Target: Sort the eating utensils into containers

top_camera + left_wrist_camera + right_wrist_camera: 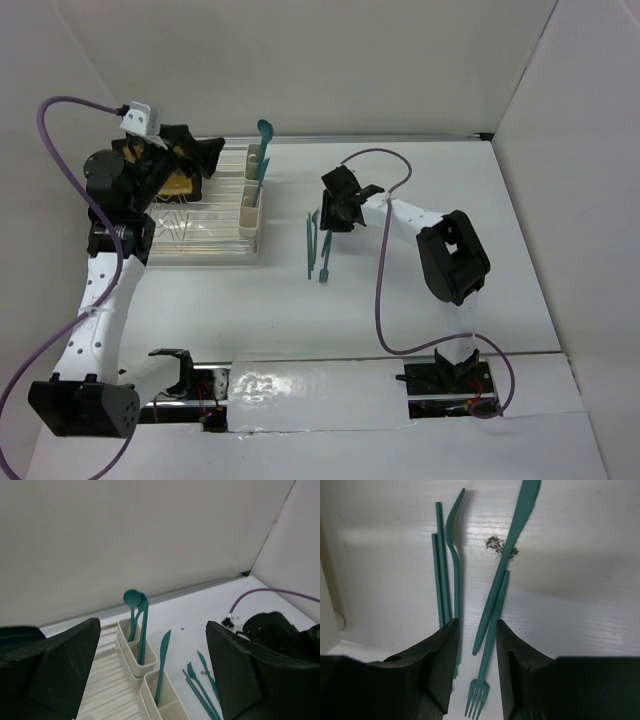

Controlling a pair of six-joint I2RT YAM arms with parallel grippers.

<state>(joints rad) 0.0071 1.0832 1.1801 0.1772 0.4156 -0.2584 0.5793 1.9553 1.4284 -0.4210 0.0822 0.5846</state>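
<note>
No text, label, brand, number or sign can be read anywhere.

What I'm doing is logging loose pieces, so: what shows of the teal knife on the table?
The knife is slim, one-piece teal plastic with a serrated blade. It lies flat on the white table, blade pointing away from the right claw, handle end between its open fingers, not visibly gripped. A fork lies with its handle against it; dark specks sit beside the blade.
</note>
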